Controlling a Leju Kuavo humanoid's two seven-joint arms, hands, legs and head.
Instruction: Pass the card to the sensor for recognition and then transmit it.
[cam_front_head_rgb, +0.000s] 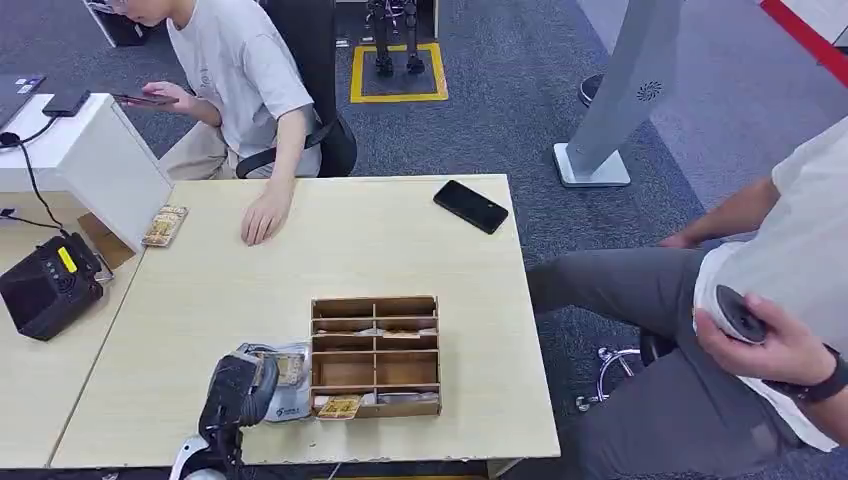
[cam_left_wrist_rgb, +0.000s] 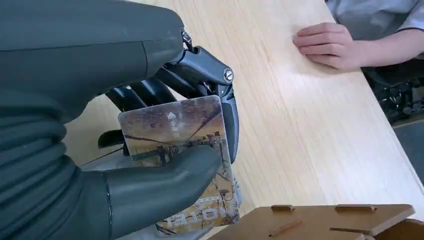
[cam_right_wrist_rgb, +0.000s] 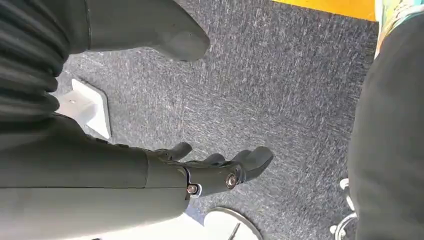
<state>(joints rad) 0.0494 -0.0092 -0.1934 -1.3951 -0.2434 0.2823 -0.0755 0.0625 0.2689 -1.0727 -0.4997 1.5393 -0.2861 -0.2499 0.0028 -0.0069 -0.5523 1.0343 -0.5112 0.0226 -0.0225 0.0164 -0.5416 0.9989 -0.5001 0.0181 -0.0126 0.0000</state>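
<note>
card (cam_left_wrist_rgb: 172, 132) pinched by left hand (cam_left_wrist_rgb: 150, 150) fingers (cam_left_wrist_rgb: 231, 115), right hand (cam_right_wrist_rgb: 200, 170) empty

Grey ribbed cover behind each hand, smooth matte grey shell over the palm. Left hand (cam_left_wrist_rgb: 165, 150): thick grey thumb (cam_left_wrist_rgb: 165, 187), darker glossy fingers (cam_left_wrist_rgb: 231, 117), silver screw heads at the knuckle hinges. Right hand (cam_right_wrist_rgb: 200, 172): same grey thumb (cam_right_wrist_rgb: 170, 35) at 12 o'clock, black fingers (cam_right_wrist_rgb: 250, 162), two bright screws at 6 o'clock.
</note>
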